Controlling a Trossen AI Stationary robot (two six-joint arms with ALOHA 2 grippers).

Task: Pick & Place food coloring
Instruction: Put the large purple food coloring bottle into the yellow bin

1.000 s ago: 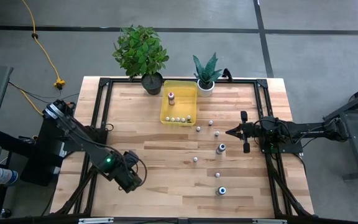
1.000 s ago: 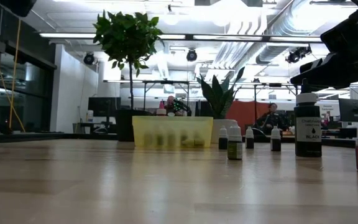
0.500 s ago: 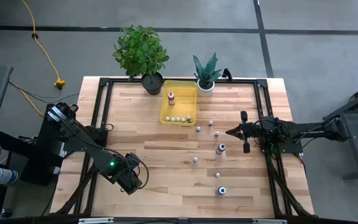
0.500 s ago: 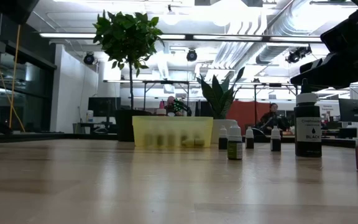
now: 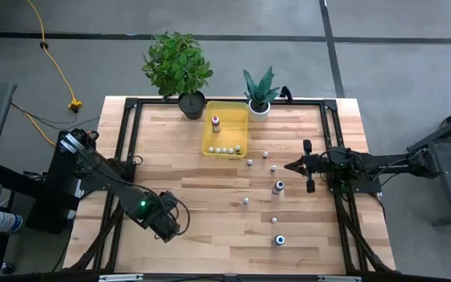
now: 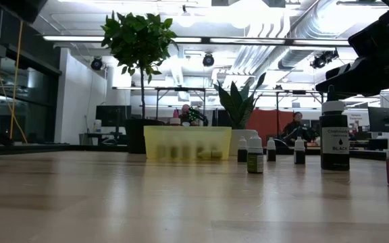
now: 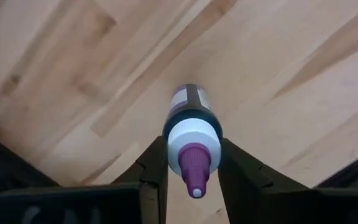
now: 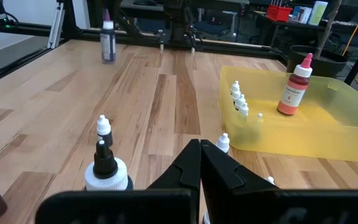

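Note:
My left gripper (image 7: 193,148) hangs over the table's near left part (image 5: 168,224), pointing down, shut on a food coloring bottle (image 7: 190,109) with a dark body, white cap and purple tip. My right gripper (image 8: 201,149) is shut and holds nothing; it hovers level at the table's right (image 5: 288,166), pointing left. Other food coloring bottles stand loose on the wood: two larger ones (image 5: 278,186) (image 5: 279,240) and several tiny ones around (image 5: 250,163). The yellow bin (image 5: 237,117) at the far middle holds a red bottle (image 8: 294,87) and several tiny ones (image 5: 225,149). My left gripper pinches the bottle's white cap (image 7: 174,135) between its two fingers (image 7: 154,168), one on each side. The fingers come from above, pointing down along the upright bottle. The bottle's body hides its base, so I cannot tell whether it stands on the table.
A leafy plant (image 5: 177,66) and a spiky plant in a white pot (image 5: 260,94) stand at the far edge beside the bin. Black frame rails (image 5: 128,141) run along the table's sides. Bare wood lies between my left gripper and the loose bottles.
My left arm has stayed in place over the near left part. The loose bottles and my right arm have not moved.

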